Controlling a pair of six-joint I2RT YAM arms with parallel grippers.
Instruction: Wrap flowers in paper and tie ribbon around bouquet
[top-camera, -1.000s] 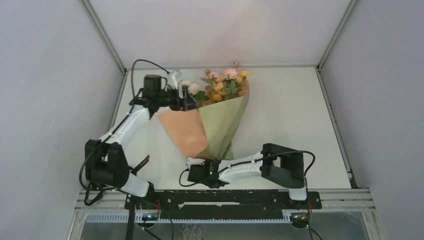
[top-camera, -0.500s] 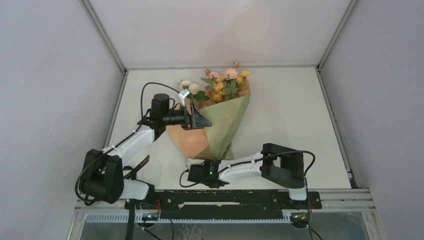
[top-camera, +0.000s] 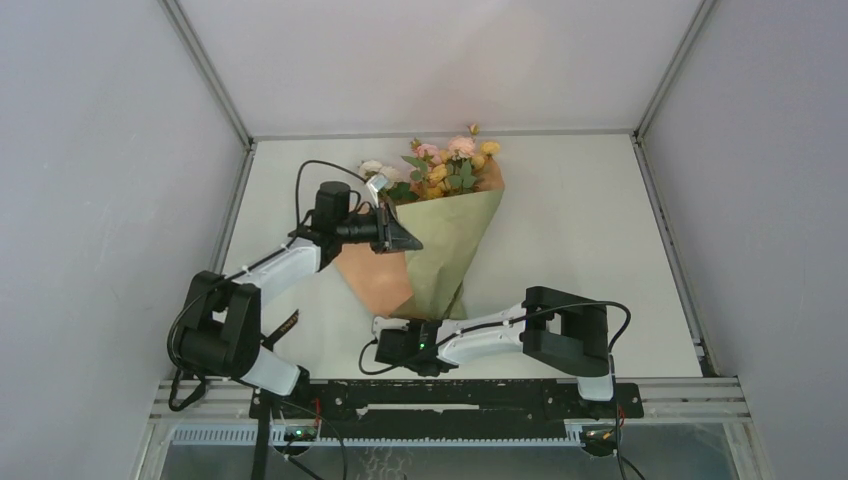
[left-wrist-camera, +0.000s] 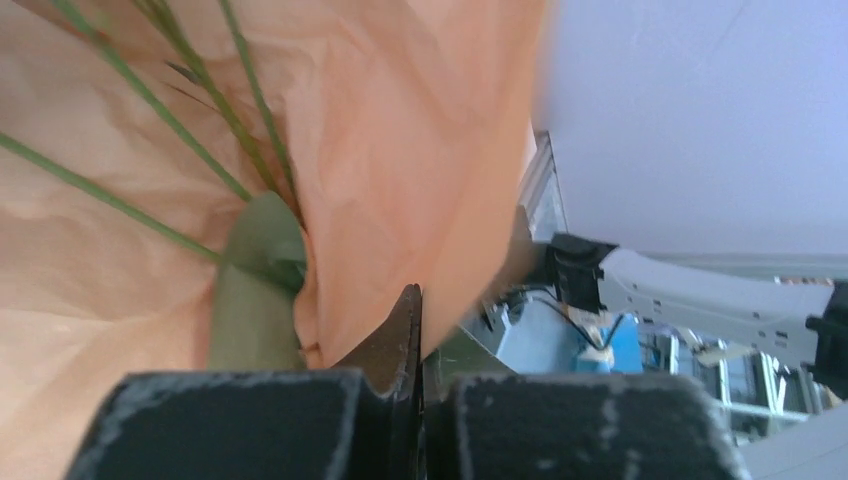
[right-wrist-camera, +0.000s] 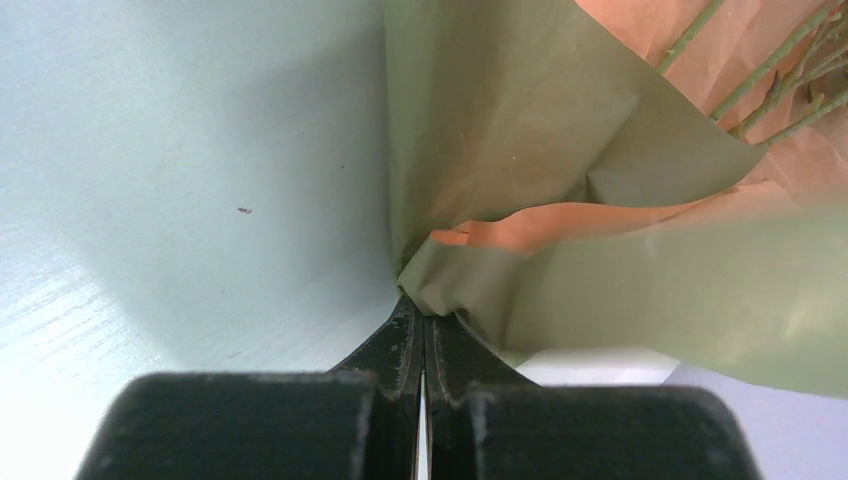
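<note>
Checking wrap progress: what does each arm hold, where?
Right gripper: jaws shut on the olive-green and tan-orange paper sheet, at its bottom point. Left gripper: jaws seemingly pinch its tan edge.

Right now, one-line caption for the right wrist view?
Shut right gripper pinches the crumpled base of the paper; green stalks lie against its tan inner face.

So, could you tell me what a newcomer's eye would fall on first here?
The flowers, pink and yellow, fan from olive-green paper lying midway across the table. The left gripper clamps its tan-orange flap; the right gripper pinches the cone's near tip.
</note>
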